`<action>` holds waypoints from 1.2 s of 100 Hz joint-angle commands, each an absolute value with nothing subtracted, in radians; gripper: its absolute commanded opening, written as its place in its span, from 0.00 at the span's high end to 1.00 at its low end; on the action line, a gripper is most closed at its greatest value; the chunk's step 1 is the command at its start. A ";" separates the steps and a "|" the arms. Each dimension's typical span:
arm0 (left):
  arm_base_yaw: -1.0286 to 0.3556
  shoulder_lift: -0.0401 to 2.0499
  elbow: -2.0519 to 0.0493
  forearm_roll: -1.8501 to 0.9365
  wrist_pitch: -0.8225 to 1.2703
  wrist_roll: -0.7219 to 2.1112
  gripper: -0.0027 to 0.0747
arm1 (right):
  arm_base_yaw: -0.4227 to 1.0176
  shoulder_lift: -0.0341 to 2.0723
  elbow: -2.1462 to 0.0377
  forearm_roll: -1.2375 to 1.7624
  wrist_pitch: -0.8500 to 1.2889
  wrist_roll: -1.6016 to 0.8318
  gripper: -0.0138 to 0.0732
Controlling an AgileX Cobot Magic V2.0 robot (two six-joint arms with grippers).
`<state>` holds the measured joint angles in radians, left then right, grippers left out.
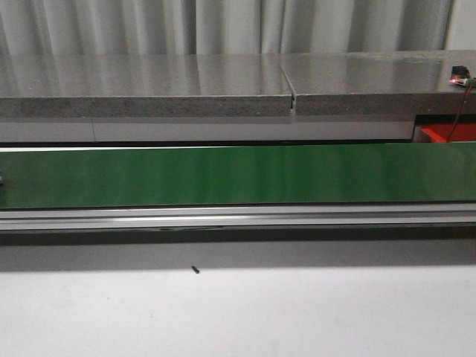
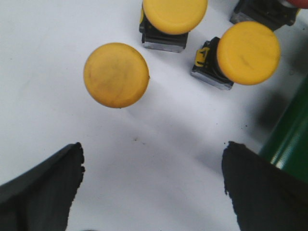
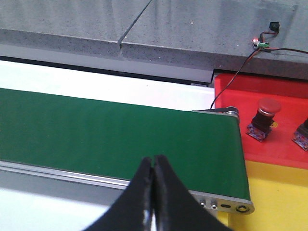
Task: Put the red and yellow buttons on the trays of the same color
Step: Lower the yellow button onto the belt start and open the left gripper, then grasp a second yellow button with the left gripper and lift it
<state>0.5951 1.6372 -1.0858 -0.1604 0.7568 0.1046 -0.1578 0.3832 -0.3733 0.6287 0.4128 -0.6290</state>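
In the left wrist view three yellow buttons stand on the white table: one seen cap-on (image 2: 116,74), one on a black base (image 2: 174,17), and one tilted (image 2: 248,53). My left gripper (image 2: 153,161) hangs open above the bare table just short of them, nothing between its fingers (image 2: 43,185). In the right wrist view my right gripper (image 3: 153,161) is shut and empty over the near rail of the green belt (image 3: 115,132). A red button (image 3: 265,113) stands on the red tray (image 3: 274,144). The yellow tray (image 3: 279,197) lies beside it. Neither gripper shows in the front view.
The green conveyor belt (image 1: 238,175) runs across the front view, with a grey stone ledge (image 1: 149,85) behind it. A small dark speck (image 1: 195,270) lies on the white table. A wired sensor with a red light (image 3: 261,43) sits on the ledge. A dark base (image 2: 262,12) stands by the yellow buttons.
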 commanded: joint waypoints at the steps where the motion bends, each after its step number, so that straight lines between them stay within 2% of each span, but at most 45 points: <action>1: 0.603 1.623 -1.117 -0.162 0.703 0.101 0.23 | -0.156 0.386 -0.400 0.651 0.355 -0.636 0.92; 65: 0.608 1.736 -1.117 -0.171 0.471 0.094 0.25 | -0.156 0.386 -0.400 0.651 0.355 -0.636 0.92; 75: 0.608 1.736 -1.117 -0.171 0.462 0.094 0.33 | -0.156 0.386 -0.400 0.651 0.355 -0.636 0.92; 97: 0.608 1.736 -1.115 -0.171 0.444 0.094 0.60 | -0.156 0.386 -0.400 0.651 0.355 -0.636 0.92; 108: 0.608 1.734 -1.105 -0.171 0.433 0.094 0.67 | -0.156 0.386 -0.400 0.651 0.355 -0.636 0.92; 120: 0.608 1.713 -1.074 -0.171 0.424 0.094 0.68 | -0.156 0.386 -0.400 0.651 0.355 -0.636 0.92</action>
